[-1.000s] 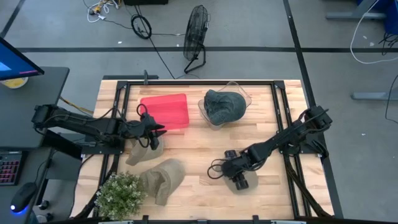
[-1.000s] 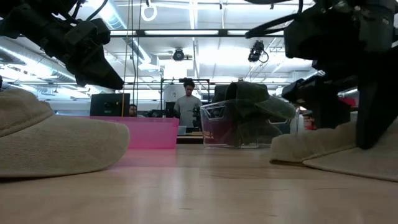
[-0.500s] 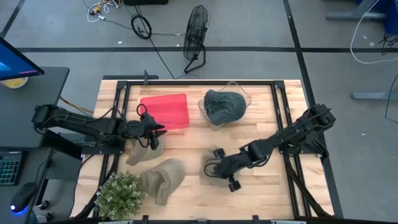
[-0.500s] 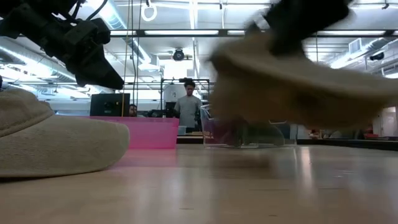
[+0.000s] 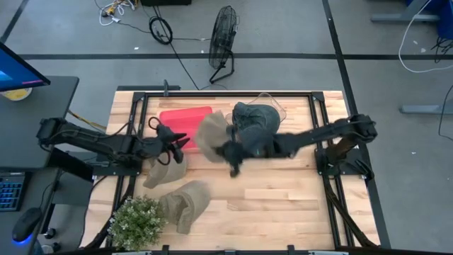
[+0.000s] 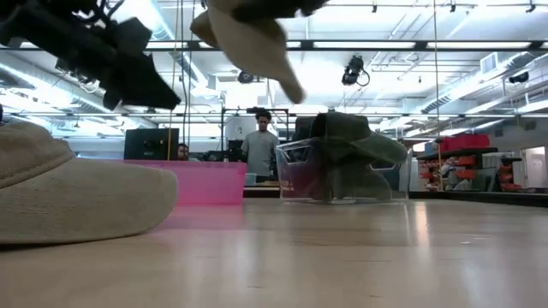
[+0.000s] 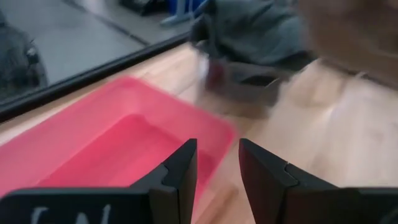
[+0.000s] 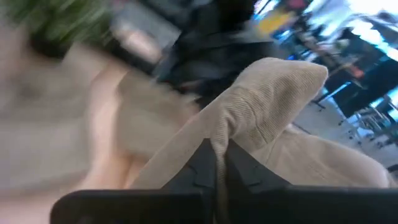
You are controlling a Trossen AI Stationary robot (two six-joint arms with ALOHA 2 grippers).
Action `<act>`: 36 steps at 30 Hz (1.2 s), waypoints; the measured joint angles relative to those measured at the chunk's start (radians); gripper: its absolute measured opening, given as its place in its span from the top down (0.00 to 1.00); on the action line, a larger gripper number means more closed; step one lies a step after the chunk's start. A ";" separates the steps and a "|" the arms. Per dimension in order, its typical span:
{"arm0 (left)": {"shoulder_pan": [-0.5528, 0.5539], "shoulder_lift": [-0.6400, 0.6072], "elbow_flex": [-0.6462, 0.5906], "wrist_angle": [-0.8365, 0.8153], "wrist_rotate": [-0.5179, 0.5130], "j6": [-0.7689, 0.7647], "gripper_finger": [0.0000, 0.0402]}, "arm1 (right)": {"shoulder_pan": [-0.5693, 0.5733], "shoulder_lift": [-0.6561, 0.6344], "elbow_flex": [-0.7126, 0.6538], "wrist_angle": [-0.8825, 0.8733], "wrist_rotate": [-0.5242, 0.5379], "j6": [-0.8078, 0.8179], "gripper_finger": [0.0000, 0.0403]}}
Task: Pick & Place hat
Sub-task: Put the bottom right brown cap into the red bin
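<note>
My right gripper [image 5: 228, 150] is shut on a tan corduroy hat [image 5: 210, 137], held high [image 6: 248, 34] over the right end of the red bin [image 5: 185, 122]. My left gripper [image 7: 214, 167] stands open above the bin's near edge, nothing between its fingers, just over a second tan hat [image 5: 164, 172] lying on the table. A third tan hat [image 5: 185, 202] lies near the front left. A dark grey-green hat [image 5: 255, 120] sits in a clear container [image 6: 295, 175] right of the bin. My right gripper pinches a raised fold of the hat's corduroy cloth [image 8: 219, 132] between its two fingers. The arm reaches in about level from the table's right side. The hat is lifted clear of the table and droops past the fingers toward the red bin.
A potted plant [image 5: 138, 219] stands at the front left corner. Black rails [image 5: 226, 93] frame the wooden table. Bare wood [image 5: 283, 191] lies at the near right. A person [image 6: 257, 141] stands in the room behind the table.
My right gripper has shut on the tan hat that lay at the near middle-right of the table, lifted it clear, and swung it up and toward the far left, to the red bin's right end.
</note>
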 joint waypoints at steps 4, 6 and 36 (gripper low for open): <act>-0.024 -0.031 0.000 0.087 0.001 0.095 0.70 | -0.131 0.046 0.001 0.186 -0.123 0.156 0.97; -0.034 -0.057 0.000 0.117 0.001 0.152 0.70 | -0.176 0.089 0.001 0.257 -0.153 0.167 0.98; -0.056 -0.089 0.000 0.038 0.006 0.184 0.70 | -0.308 0.550 0.348 -0.055 -0.266 -0.193 0.79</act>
